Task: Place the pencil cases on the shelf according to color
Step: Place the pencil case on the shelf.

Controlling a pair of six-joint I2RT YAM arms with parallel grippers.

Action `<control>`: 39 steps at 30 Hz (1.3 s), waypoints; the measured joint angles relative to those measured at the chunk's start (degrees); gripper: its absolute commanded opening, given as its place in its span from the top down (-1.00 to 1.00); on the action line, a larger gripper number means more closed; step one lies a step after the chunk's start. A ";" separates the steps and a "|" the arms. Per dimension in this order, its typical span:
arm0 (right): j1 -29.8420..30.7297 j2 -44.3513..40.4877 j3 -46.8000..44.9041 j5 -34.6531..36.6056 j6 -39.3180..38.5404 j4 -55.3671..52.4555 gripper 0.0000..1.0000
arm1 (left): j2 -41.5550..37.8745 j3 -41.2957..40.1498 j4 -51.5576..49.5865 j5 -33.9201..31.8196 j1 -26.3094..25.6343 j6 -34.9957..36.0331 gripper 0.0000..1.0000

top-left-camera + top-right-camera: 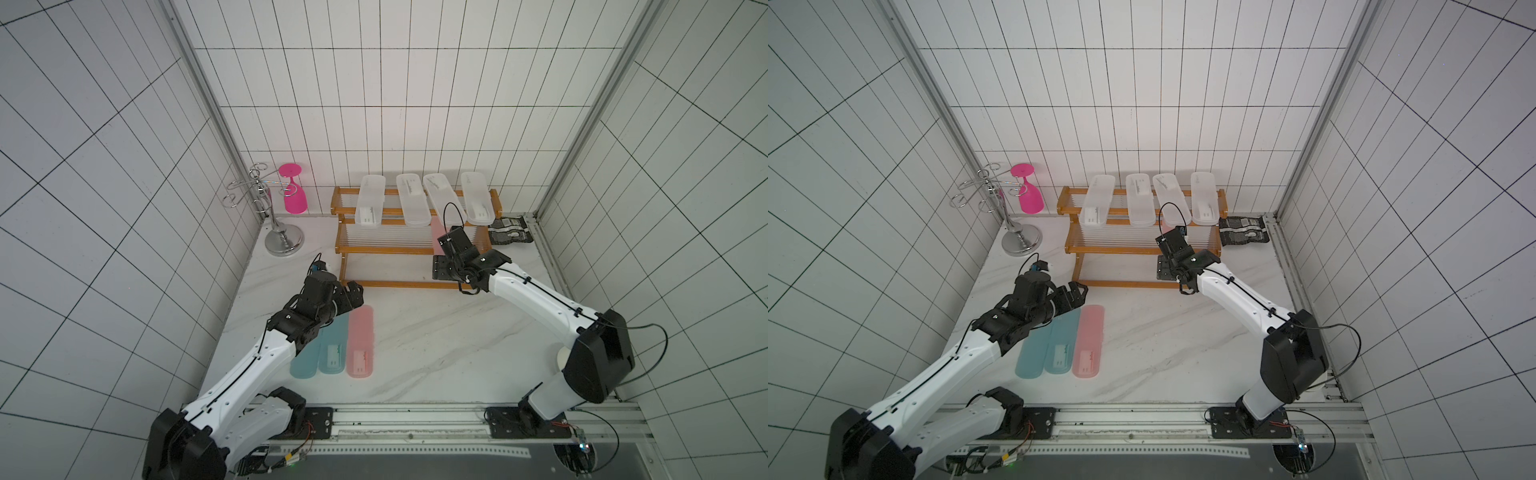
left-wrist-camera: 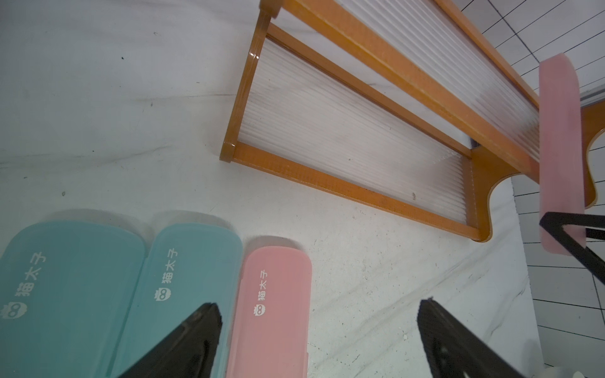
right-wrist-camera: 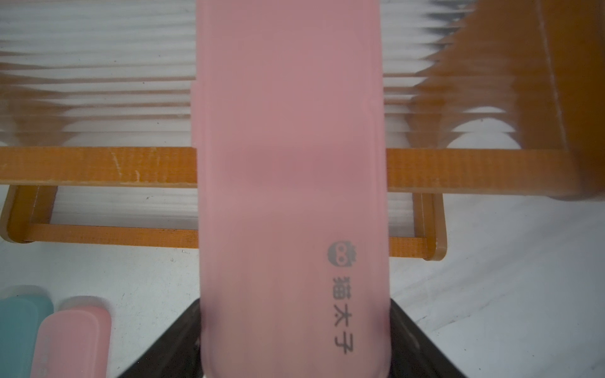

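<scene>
— Gripping anything with the right gripper?

— Yes. My jaws are closed across the width of a pink case, at one end. The rest of it sticks out ahead of me over the shelf, near its right end, crossing the front rail of the middle tier. I cannot tell whether its far end rests on the pale rods or hangs just above them, because the wrist view is blurred there.

— And the left gripper?

— Spread wide and empty. It hovers well above the table, by the shelf-side ends of the cases lying there. As far as I can see, it touches none of them.

— What is done, then?

— The four clear-white cases lie side by side on the top tier, so I judge that colour finished. The pink one in my grip is at its tier but not yet let go.

— And what is left?

— Three cases lie on the table, parallel and close together. They are the two teal-blue cases and the second pink case, just beside them. The bottom tier is bare where I can see it.

— So roughly half?

— A little past half, I would say. Four are placed, one is at the shelf and three are to fetch.
</scene>
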 measured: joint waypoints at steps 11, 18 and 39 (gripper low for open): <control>-0.11 1.75 1.05 1.51 -0.15 1.66 -0.51 | 1.81 -0.74 1.44 0.07 0.00 0.90 -0.96; -0.37 3.26 3.34 2.38 0.00 1.53 -0.77 | 3.72 -0.87 1.66 1.03 0.00 1.11 -0.96; 2.91 -17.05 -6.84 4.28 6.88 -3.21 -0.98 | -6.21 -6.95 -6.23 -0.28 -5.18 -4.85 -0.96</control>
